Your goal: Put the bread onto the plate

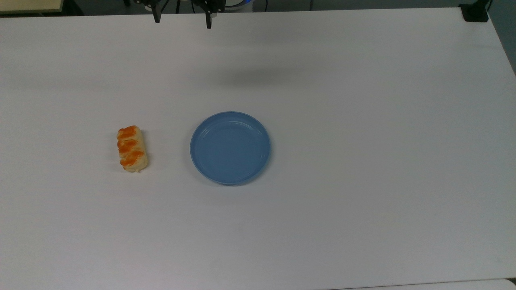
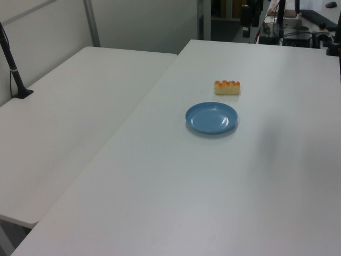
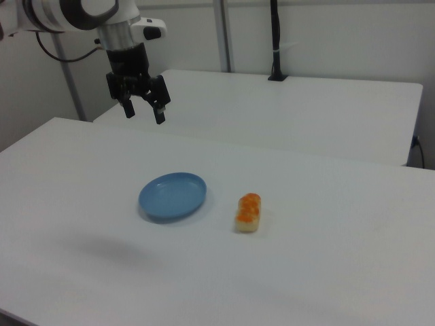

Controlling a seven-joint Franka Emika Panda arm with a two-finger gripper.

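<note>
1. Top view. You see the bread (image 1: 132, 149) lying flat on the white worktop (image 1: 363, 121), long axis running up and down the frame, orange-glazed bumps facing up. The plate (image 1: 230, 148) sits to the top view's right of the bread — near it but apart, with bare worktop between them. The plate carries nothing. At the upper edge the claw (image 1: 182, 20) shows two dark fingertips set wide apart, with nothing between them. It is well apart from both items.

2. Left view. You see the plate (image 2: 211, 118) near the middle of the worktop (image 2: 186, 202), and the bread (image 2: 227, 87) just beyond it, farther from the camera. The two do not touch. A second white table (image 2: 69, 122) stands beside the worktop on the left view's left, with a dark post (image 2: 13, 66) on it.

3. Right view. You see the claw (image 3: 144, 114) hanging high above the worktop (image 3: 326, 272), fingers pointing down and spread — open and empty. The plate (image 3: 172, 195) lies below it and toward the camera. The bread (image 3: 248, 212) lies to the right view's right of the plate, close but not touching.
</note>
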